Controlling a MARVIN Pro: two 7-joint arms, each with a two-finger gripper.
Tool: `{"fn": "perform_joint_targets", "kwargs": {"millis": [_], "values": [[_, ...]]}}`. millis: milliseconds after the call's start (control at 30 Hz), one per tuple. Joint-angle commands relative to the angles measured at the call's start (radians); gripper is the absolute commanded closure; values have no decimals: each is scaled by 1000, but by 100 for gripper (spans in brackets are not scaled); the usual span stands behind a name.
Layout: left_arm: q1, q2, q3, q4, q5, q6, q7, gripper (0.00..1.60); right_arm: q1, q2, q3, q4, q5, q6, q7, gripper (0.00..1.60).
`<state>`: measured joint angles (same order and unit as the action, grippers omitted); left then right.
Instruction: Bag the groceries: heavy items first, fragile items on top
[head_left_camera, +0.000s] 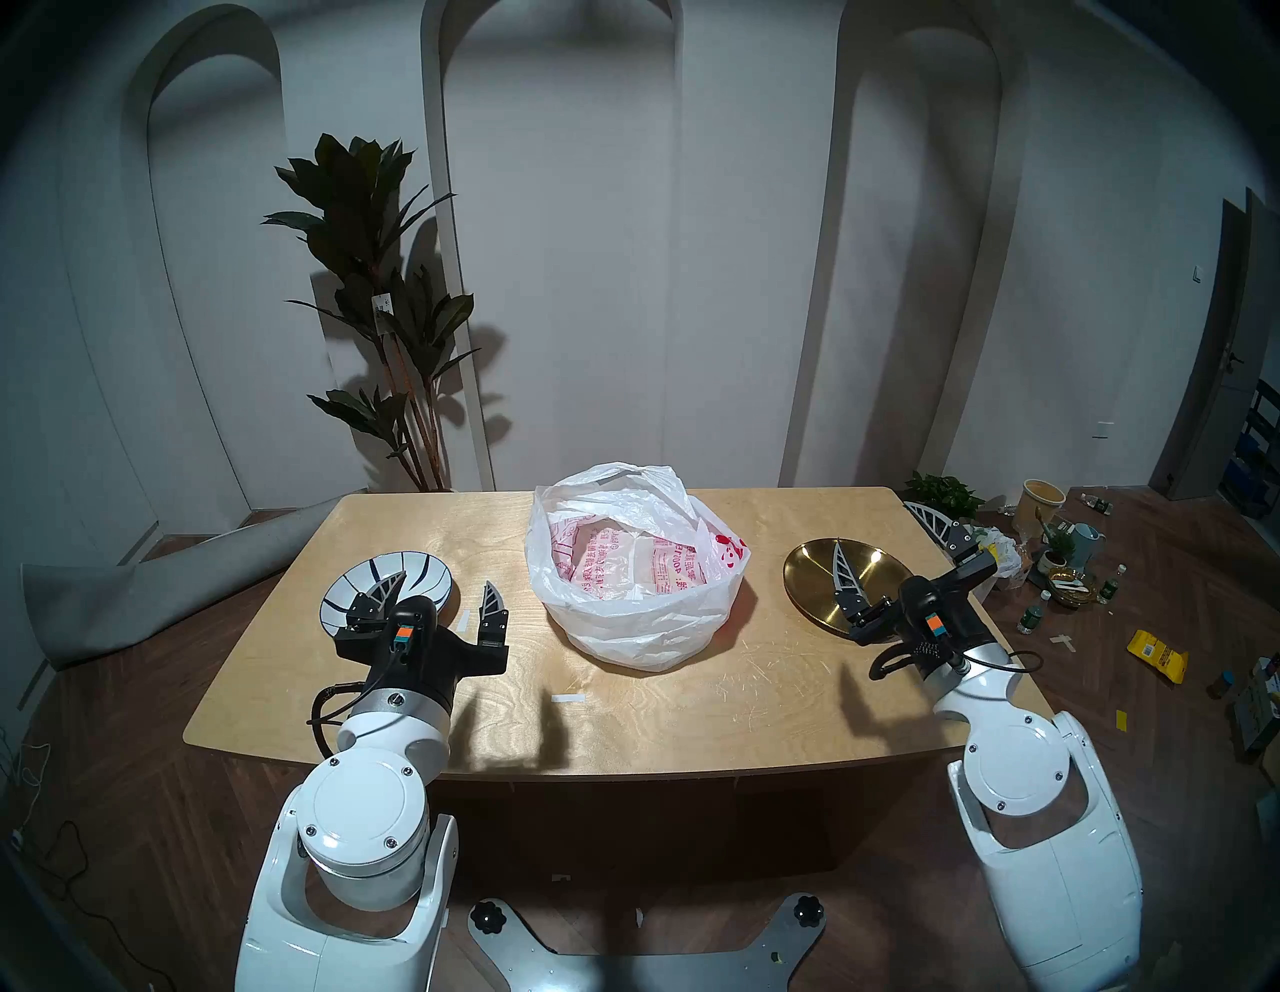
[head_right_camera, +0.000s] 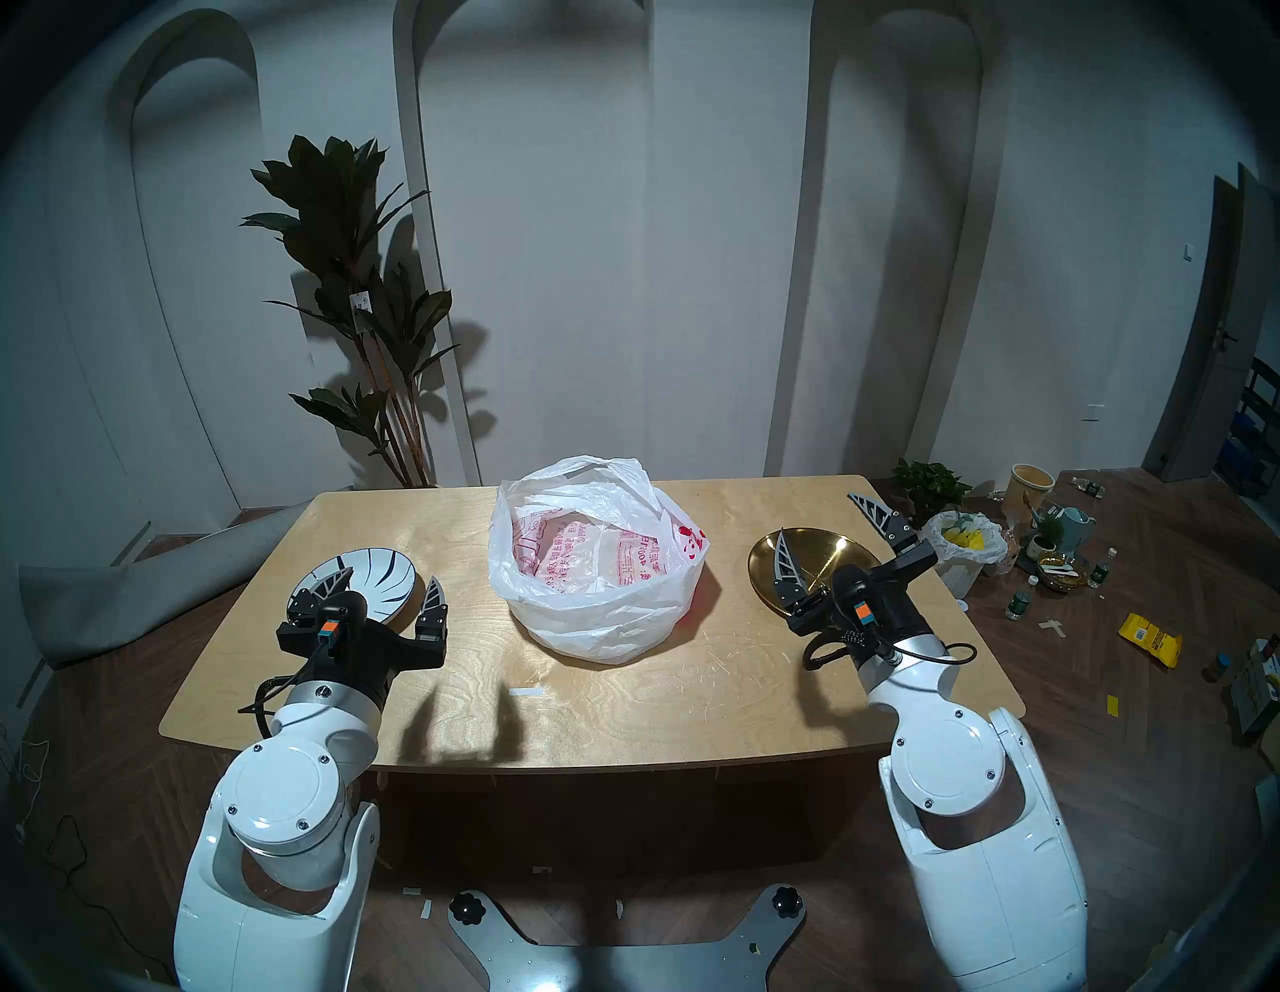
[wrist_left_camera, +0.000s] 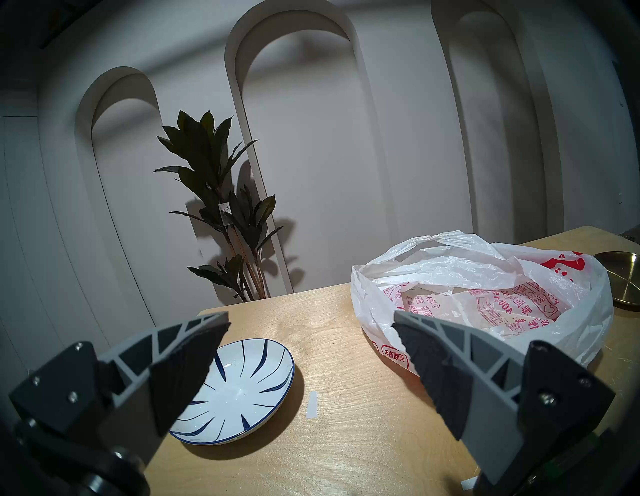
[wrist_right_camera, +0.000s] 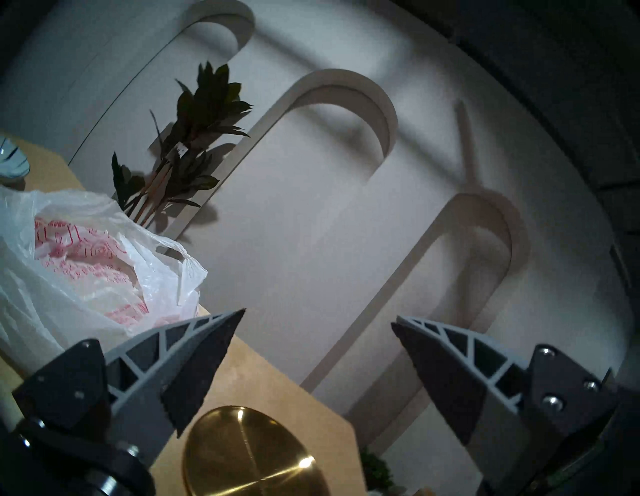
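**Both plates lying outside the bag, grippers spread and empty**

The white plastic bag (head_left_camera: 634, 575) is sitting open at the middle of the worktop (head_left_camera: 485, 693). The striped white plate (head_left_camera: 422, 578) is lying to its left, the gold plate (head_left_camera: 810, 575) to its right, each well apart from it. The left gripper (head_left_camera: 443, 599) and the right gripper (head_left_camera: 893, 554) are hovering above them with jaws spread wide, holding nothing

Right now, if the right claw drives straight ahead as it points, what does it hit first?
Probably nothing on the table: the right claw points level above the gold plate, toward the wall. Depth is unclear.
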<state>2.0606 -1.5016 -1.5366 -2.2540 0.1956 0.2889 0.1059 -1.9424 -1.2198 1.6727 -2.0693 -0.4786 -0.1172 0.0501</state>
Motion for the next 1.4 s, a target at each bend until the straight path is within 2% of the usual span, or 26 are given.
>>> {"fn": "perform_joint_targets", "kwargs": {"millis": [0, 267, 300, 333, 467, 533, 633, 733, 833, 1200, 1367], "values": [[-5, -1, -2, -17, 0, -4, 2, 0, -116, 118, 76, -24, -218, -61, 17, 0], [-5, -1, -2, -19, 0, -4, 2, 0, -216, 210, 210, 16, -424, -125, 27, 0], [-5, -1, -2, -19, 0, -4, 2, 0, -216, 210, 210, 16, -424, -125, 27, 0], [-4, -1, -2, -20, 0, -4, 2, 0, -243, 220, 244, 42, -472, -131, 13, 0], [-3, -1, -2, -21, -1, -4, 2, 0, -242, 213, 265, 95, -528, -127, -13, 0], [-3, -1, -2, -22, -1, -3, 2, 0, -212, 201, 239, 185, -581, -127, -57, 0], [-2, -1, -2, -23, -1, -3, 1, 0, -179, 180, 211, 234, -608, -118, -103, 0], [-2, -1, -2, -23, -2, -3, 1, 0, -108, 149, 160, 292, -615, -94, -142, 0], [-2, -1, -2, -23, -1, -3, 1, 0, -79, 160, 126, 293, -601, -71, -155, 0], [-4, 0, -2, -20, 0, -4, 2, 0, 47, 188, 49, 365, -550, 16, -114, 0], [-5, 0, -1, -19, 0, -4, 2, 0, 101, 197, -3, 384, -538, 59, -42, 0]]}}
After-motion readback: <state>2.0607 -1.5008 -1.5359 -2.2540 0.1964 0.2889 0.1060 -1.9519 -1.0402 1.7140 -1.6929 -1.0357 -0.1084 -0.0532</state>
